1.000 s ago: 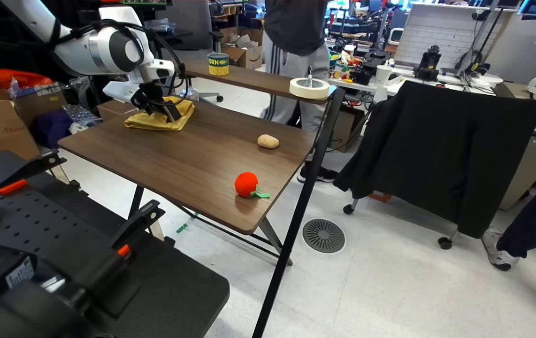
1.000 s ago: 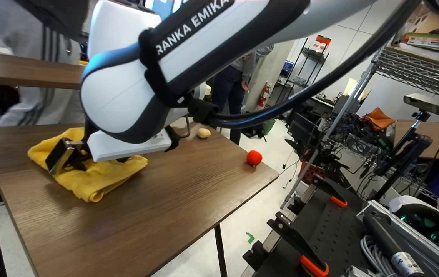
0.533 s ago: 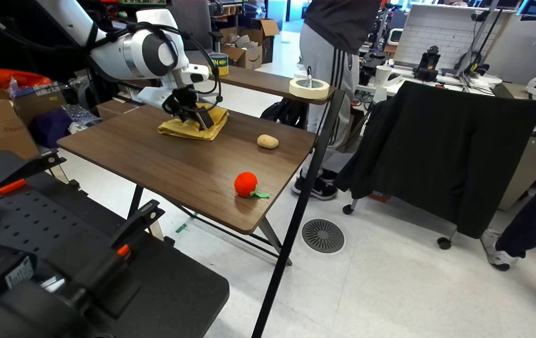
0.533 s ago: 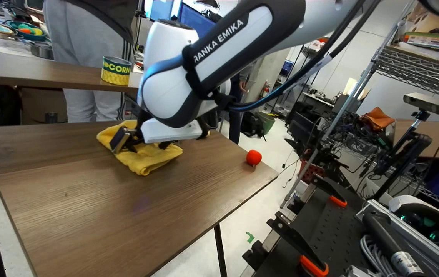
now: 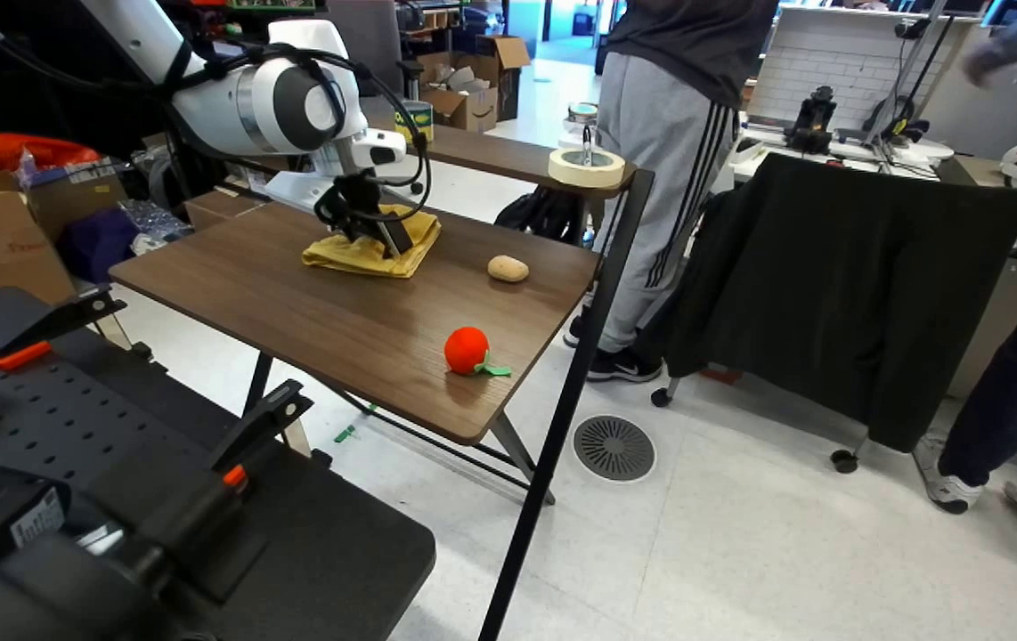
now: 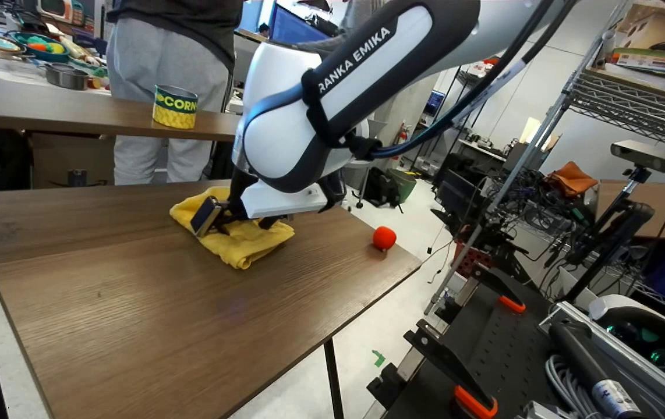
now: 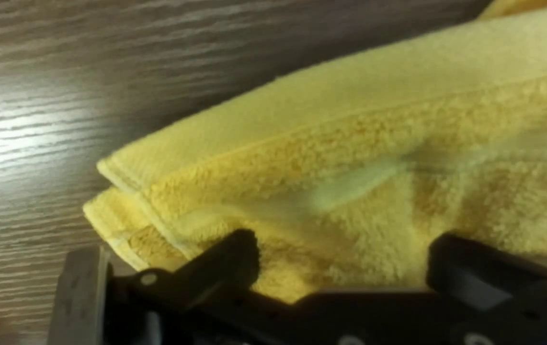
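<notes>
Yellow towel [image 7: 331, 148] lies beneath the gaping gripper [image 7: 343, 256]; corn can [image 6: 175, 109] stands upright, contents hidden.

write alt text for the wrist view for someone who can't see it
Close-up of a folded yellow towel on a brown wood-grain table. The dark gripper shows along the bottom edge, jaws apart, with towel visible between them; parts of the picture are blurred.
</notes>
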Controlling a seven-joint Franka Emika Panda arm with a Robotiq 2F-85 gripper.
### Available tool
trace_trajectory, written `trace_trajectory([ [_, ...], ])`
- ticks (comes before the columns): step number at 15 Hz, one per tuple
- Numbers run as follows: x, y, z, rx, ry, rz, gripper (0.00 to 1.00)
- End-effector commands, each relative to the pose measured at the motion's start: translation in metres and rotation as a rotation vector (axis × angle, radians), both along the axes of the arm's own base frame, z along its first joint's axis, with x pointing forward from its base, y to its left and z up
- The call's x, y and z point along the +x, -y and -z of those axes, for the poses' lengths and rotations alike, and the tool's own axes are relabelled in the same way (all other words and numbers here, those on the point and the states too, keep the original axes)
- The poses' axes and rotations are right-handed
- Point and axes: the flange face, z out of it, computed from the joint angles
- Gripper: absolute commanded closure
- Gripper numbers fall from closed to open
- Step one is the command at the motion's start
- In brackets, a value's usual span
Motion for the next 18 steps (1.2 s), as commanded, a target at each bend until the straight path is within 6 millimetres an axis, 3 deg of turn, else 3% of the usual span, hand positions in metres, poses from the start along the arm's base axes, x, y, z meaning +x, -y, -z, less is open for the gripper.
trace_trajectory([
  [1, -0.042, -0.034, 0.020, 0.013, -0.055, -0.156, 0.00],
  [7, -0.088, -0.084, 0.019, 0.024, -0.075, -0.396, 0.00],
  [10, -0.102, -0.093, 0.017, 0.040, -0.100, -0.443, 0.00],
  [13, -0.103, -0.081, 0.014, 0.064, -0.132, -0.410, 0.00],
  [18, -0.099, -0.020, 0.012, 0.066, -0.167, -0.235, 0.00],
])
